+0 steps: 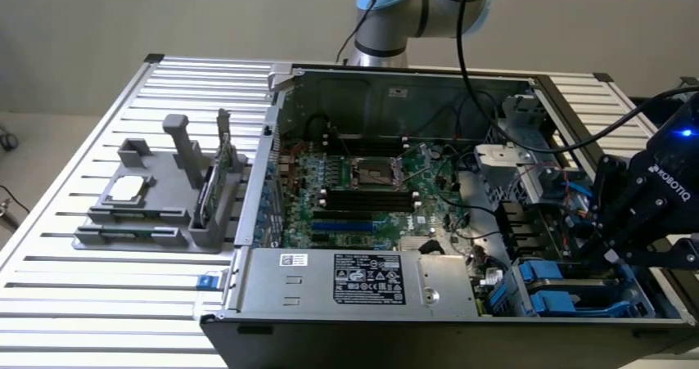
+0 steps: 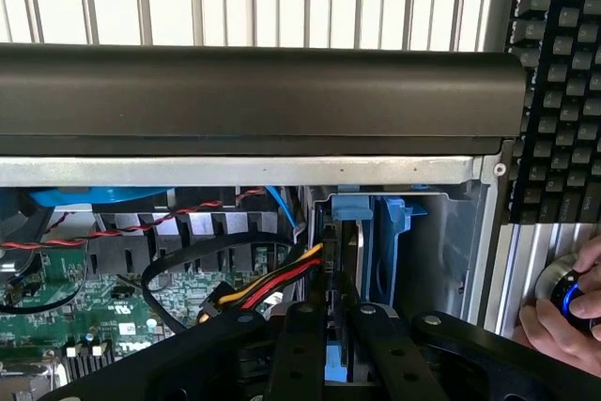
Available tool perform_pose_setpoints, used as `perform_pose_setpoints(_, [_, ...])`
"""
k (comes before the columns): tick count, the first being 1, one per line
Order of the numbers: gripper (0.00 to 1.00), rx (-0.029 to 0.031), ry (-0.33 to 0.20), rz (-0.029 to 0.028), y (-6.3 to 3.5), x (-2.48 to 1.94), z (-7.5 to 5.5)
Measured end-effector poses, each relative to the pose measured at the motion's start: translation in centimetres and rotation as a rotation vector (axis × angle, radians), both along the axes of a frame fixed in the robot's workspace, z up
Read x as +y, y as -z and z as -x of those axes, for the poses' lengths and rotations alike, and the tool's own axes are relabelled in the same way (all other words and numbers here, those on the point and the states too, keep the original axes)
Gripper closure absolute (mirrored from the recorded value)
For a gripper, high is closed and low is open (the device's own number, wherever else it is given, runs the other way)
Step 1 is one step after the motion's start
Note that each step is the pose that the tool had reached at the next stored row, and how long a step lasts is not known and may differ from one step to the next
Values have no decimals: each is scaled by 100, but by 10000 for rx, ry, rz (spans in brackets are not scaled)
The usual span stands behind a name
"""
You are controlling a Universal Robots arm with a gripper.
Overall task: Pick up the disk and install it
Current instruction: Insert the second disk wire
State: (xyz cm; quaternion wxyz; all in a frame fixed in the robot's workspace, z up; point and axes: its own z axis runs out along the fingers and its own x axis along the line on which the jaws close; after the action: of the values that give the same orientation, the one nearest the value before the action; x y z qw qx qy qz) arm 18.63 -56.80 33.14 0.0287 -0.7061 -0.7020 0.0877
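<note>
Claw (image 2: 338,326): jaws narrow, one finger on each flat side of a thin upright slab with a blue edge strip. I read this as the disk (image 2: 336,368), held edge-on and clamped by its faces.

Key relation: the disk sits directly between the fingers, and its long axis runs straight out ahead of the claw, along the direction the fingers point. Its leading edge reaches past the fingertips toward the blue bay guides (image 2: 390,241), which stand just beyond and slightly to one side. Whether that edge has entered the slot cannot be told.

Close to the claw: a yellow-red cable bundle (image 2: 272,274) crosses just beside the fingers on the side away from the guides, close to the slab.

Further out: the case wall (image 2: 254,91) lies beyond the bay, across the claw's line.

In the exterior view the claw (image 1: 607,242) is down inside the computer case (image 1: 327,320), on the slatted counter (image 1: 65,303), with the motherboard (image 1: 361,189) well apart

A person's hand (image 2: 554,321) rests on a lit knob outside the case, beside a keyboard (image 2: 559,91)
</note>
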Motion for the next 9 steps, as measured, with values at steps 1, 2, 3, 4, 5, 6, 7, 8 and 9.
perform_pose_setpoints(1, [84, 0, -3, 1, 0, 0, 0])
perform_pose_setpoints(2, [84, 0, -4, 2, 0, 0, 1])
perform_pose_setpoints(3, [84, 0, -6, 3, 0, -1, 1])
perform_pose_setpoints(4, [84, -1, -8, 3, 1, -1, 2])
perform_pose_setpoints(5, [84, -1, -9, 2, 2, -1, 3])
perform_pose_setpoints(6, [84, -1, -9, 2, 2, -1, 3])
perform_pose_setpoints(7, [84, -2, -10, -15, 8, 0, 3])
perform_pose_setpoints(8, [82, 0, -10, -16, 11, -1, 4])
perform_pose_setpoints(9, [76, 0, -10, -6, 3, -1, 4])
